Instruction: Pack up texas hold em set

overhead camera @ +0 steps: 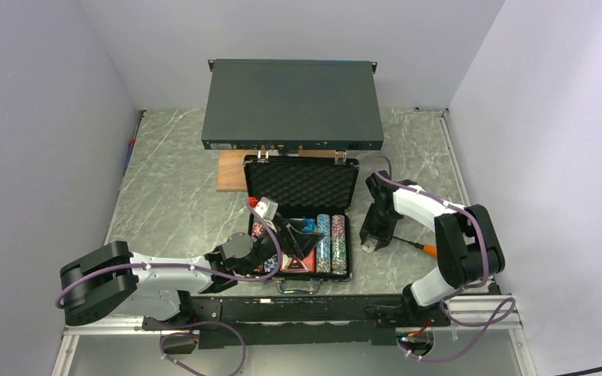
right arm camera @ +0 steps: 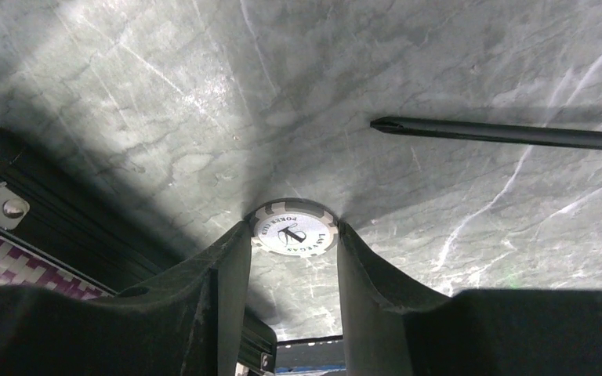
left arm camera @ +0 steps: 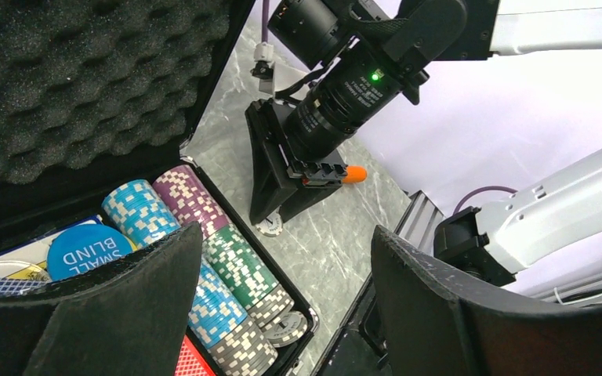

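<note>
The texas hold em set's black case (overhead camera: 302,186) lies open mid-table, foam lid up. Rows of chips (overhead camera: 331,243) fill its right side, with a red card deck (overhead camera: 296,263) beside them. In the left wrist view a blue "small blind" disc (left arm camera: 86,249) sits by the chip rows (left arm camera: 227,262). My left gripper (overhead camera: 286,235) hovers open over the case's contents, nothing between its fingers (left arm camera: 149,298). To the right of the case my right gripper (overhead camera: 370,244) points down at the table. Its fingertips press both edges of a grey-and-white poker chip (right arm camera: 293,236) lying flat on the marble.
A large dark grey rack box (overhead camera: 292,104) stands behind the case, partly over a wooden board (overhead camera: 230,171). An orange-handled screwdriver (overhead camera: 423,247) lies right of my right gripper, its shaft (right arm camera: 509,135) just beyond the chip. White walls enclose the table on three sides.
</note>
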Controlling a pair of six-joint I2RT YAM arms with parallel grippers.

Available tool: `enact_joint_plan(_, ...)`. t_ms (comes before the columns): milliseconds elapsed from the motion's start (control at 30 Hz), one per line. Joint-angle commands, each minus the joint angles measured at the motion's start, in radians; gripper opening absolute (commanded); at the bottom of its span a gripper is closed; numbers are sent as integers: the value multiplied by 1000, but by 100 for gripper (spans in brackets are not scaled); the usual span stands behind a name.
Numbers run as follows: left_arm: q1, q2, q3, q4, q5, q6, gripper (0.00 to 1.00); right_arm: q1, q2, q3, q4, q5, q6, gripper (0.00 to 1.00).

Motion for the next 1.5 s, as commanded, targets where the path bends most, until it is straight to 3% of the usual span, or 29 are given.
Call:
enact_joint_plan(0, 7, 21, 28, 12, -1, -3, 81, -4, -62, -30, 22, -56, 37, 20)
enact_joint_plan(400, 29, 101, 109, -48, 42, 2, 81, -67, -255, -14, -22, -128, 28, 12)
enact_joint_plan(567, 44, 212, 180, -10, 107, -21, 82, -72, -316, 50, -32, -225, 55, 6)
enact_joint_plan(833, 62, 378, 295, 21, 200, -65, 80, -73, -333, 90, 16, -369, 102, 6)
enact_joint_plan(1267, 62, 457, 316, 52, 117, -144, 72, -71, -316, 79, 72, -427, 130, 6)
enact_joint_plan(1400, 63, 361, 249, 5, 69, -95, 72, -70, -316, 76, 81, -391, 64, 11)
enact_joint_plan(1467, 64, 284, 212, -62, 38, -59, 73, -68, -337, 52, 122, -390, 18, 24)
